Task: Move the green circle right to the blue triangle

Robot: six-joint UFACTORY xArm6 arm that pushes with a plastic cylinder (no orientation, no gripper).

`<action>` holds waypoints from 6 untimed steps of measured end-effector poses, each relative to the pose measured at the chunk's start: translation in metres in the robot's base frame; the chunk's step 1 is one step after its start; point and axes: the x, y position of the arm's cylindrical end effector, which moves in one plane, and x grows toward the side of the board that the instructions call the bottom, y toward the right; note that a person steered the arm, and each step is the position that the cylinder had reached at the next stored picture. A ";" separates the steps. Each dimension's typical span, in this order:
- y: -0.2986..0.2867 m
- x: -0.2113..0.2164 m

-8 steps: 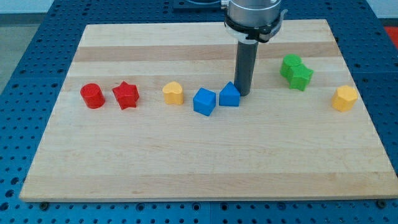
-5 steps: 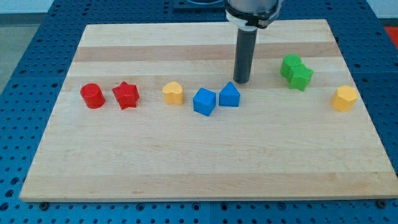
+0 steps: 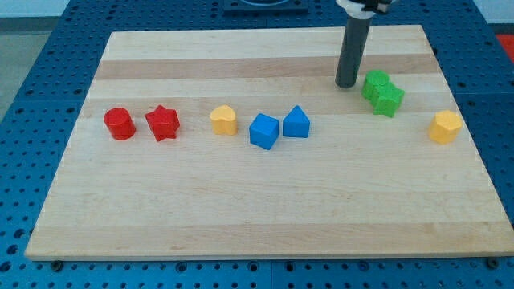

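Tip (image 3: pixel 347 85) just left of green circle (image 3: pixel 375 83) — star (image 3: pixel 389 99) overlapping it

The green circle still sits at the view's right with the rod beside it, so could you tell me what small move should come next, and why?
Probably slide my tip round the top of the green circle to its right side. My tip now sits just left of it, while the blue triangle lies further left and lower; pushing from here would drive the circle away. The green star touches the circle below.

Dark rod upright, entering from the view's top, my tip (image 3: pixel 347 84) on the board
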 end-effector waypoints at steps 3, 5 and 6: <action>0.039 -0.033; 0.094 -0.048; 0.104 -0.062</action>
